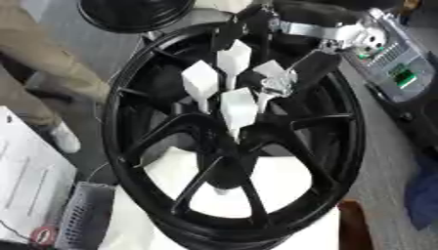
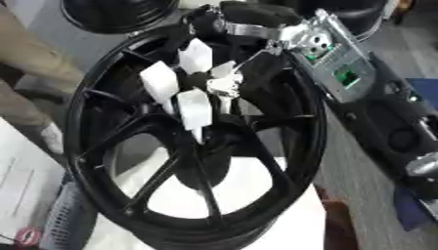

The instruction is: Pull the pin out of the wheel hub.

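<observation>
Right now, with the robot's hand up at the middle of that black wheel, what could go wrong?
1. The right hand seems to close on one white pin while three other white pins stand close beside it; its fingers could knock or catch a neighbour.
2. The black wheel sits flat on a white support, so a sideways pull might shift it.
3. The pin's stem shows below the hand, but I cannot tell whether it would come out straight.
</observation>
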You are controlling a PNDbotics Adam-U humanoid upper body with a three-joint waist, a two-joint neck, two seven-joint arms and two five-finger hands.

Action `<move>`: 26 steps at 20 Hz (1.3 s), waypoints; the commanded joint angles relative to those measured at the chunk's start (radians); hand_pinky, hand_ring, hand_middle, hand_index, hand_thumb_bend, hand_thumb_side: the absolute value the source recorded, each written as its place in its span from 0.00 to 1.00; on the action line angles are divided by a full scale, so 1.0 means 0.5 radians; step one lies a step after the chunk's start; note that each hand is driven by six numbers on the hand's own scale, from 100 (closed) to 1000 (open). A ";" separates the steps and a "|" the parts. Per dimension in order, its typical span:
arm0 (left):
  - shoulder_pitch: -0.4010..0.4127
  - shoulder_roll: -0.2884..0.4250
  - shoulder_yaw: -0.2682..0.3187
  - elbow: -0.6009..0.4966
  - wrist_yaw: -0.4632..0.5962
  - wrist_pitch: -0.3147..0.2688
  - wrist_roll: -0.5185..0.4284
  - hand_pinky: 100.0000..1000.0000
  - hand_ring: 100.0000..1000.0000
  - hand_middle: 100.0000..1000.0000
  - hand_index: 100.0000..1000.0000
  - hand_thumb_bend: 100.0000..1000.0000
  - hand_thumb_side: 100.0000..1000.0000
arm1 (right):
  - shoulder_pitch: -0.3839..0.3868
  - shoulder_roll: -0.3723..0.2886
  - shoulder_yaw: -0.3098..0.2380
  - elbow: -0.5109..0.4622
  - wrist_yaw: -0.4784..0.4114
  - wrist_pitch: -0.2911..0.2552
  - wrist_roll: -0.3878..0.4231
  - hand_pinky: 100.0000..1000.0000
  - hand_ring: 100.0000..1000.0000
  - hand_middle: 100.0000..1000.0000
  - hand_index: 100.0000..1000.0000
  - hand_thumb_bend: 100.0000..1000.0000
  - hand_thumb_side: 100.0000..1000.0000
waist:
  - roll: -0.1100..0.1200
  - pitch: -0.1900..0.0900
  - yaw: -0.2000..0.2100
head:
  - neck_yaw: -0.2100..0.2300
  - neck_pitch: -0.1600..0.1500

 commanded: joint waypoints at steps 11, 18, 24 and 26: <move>0.010 0.074 0.036 0.005 0.028 -0.011 0.008 0.65 0.76 0.50 0.68 0.83 0.49 | -0.028 0.018 -0.144 -0.191 0.369 -0.639 0.630 0.78 0.74 0.73 0.81 0.19 0.50 | 0.004 -0.008 -0.018 | 0.018 -0.058; 0.025 0.071 0.044 0.020 0.036 -0.015 0.011 0.66 0.76 0.51 0.68 0.82 0.49 | -0.018 0.007 -0.179 -0.302 0.420 -0.603 0.630 0.75 0.67 0.68 0.79 0.20 0.48 | 0.010 -0.008 -0.027 | 0.022 -0.054; 0.033 0.077 0.044 0.027 0.042 -0.021 0.010 0.66 0.76 0.51 0.68 0.82 0.49 | 0.005 -0.008 -0.148 -0.308 0.499 -0.624 0.630 0.75 0.69 0.70 0.79 0.18 0.51 | 0.013 0.006 -0.030 | 0.029 -0.048; 0.036 0.077 0.046 0.030 0.045 -0.022 0.012 0.66 0.76 0.51 0.68 0.82 0.49 | 0.021 -0.014 -0.145 -0.295 0.527 -0.635 0.630 0.75 0.70 0.70 0.79 0.18 0.52 | 0.013 0.016 -0.033 | 0.034 -0.051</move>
